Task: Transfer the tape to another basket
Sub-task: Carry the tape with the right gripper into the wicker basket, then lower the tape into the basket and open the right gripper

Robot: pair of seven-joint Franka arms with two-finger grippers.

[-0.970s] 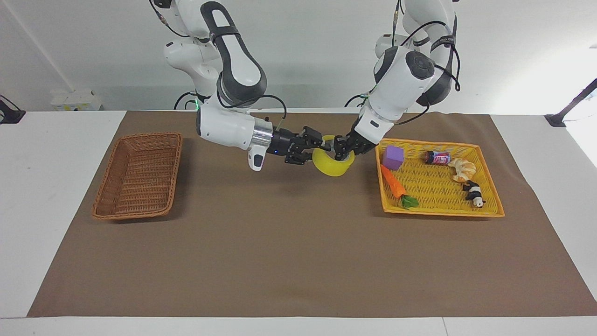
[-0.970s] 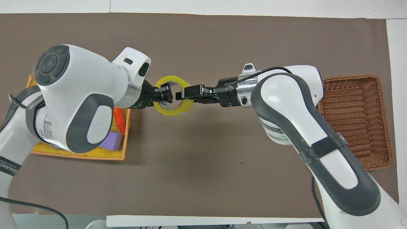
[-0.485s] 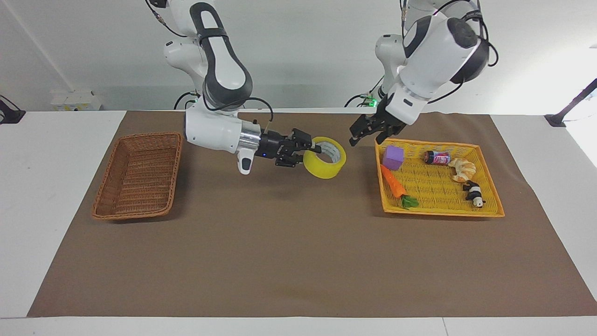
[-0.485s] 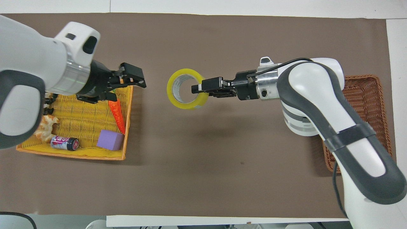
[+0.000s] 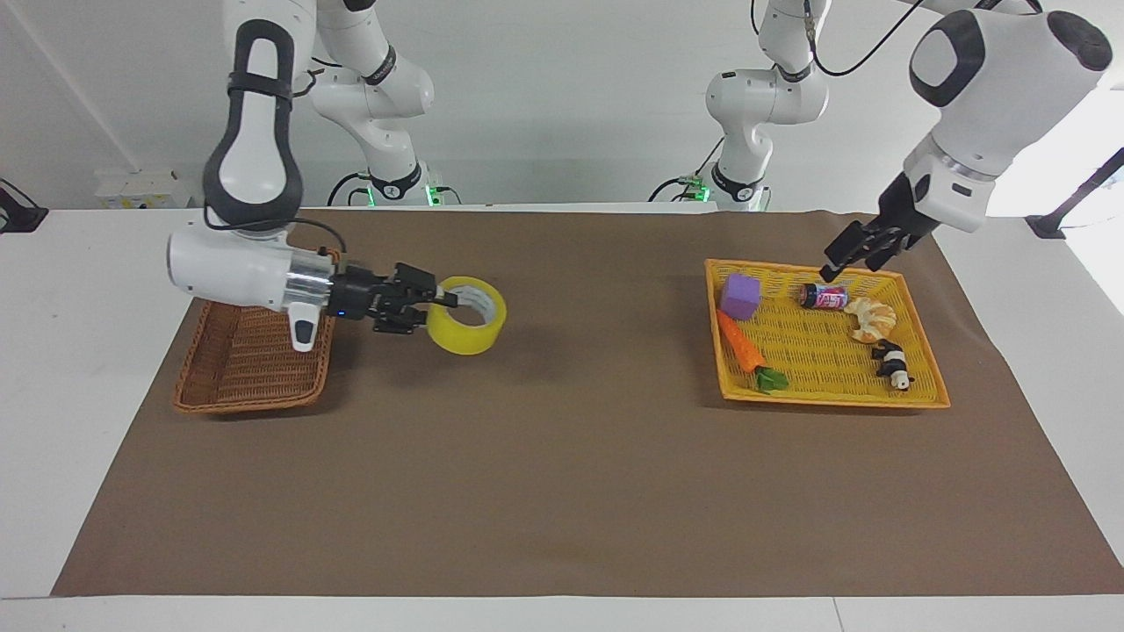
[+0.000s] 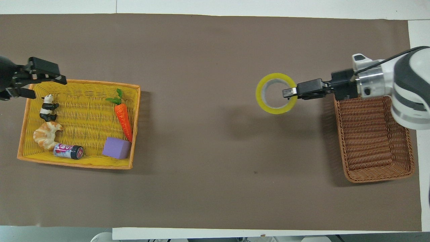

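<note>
The yellow tape (image 5: 470,333) hangs in the air over the brown mat, beside the end of the brown wicker basket (image 5: 246,404) that lies toward the table's middle. My right gripper (image 5: 443,303) is shut on the roll's wall, one finger through its hole. From overhead the tape (image 6: 272,110) sits just off the basket (image 6: 379,176), with the right gripper (image 6: 289,92) on its rim. The right forearm is over the basket. My left gripper (image 5: 845,266) is open and empty, raised over the yellow tray's corner, also seen from overhead (image 6: 48,88).
The shallow yellow tray (image 5: 825,397) lies at the left arm's end and holds a purple block (image 5: 740,296), a carrot (image 5: 742,347), a small can (image 5: 824,297), a croissant (image 5: 869,318) and a toy panda (image 5: 893,362). The wicker basket holds nothing.
The left gripper let go of the tape and drew back over the yellow tray. The right gripper carried the tape from the table's middle toward the wicker basket.
</note>
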